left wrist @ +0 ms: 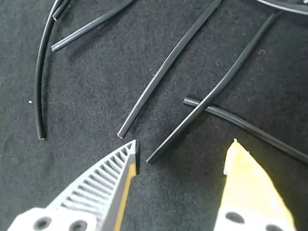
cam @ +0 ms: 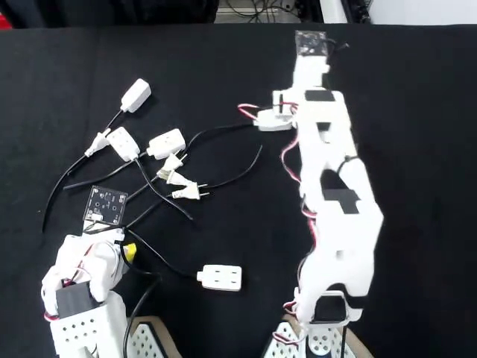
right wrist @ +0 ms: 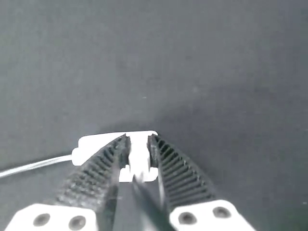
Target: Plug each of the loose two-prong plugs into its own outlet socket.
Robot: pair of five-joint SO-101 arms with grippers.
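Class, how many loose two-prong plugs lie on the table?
4, one farther left beside a socket and three clustered left of centre: top plug beside a socket, middle plug, bottom plug. Others may be hidden.

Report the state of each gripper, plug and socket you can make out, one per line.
left gripper: open, empty, above the black cords.
right gripper: shut on a plug, at the socket on the table.
right socket: lying on the table below the right gripper's fingers.
front socket: lying loose, nothing plugged in.
middle plug: unplugged, prongs bare.
front plug: unplugged, prongs bare.
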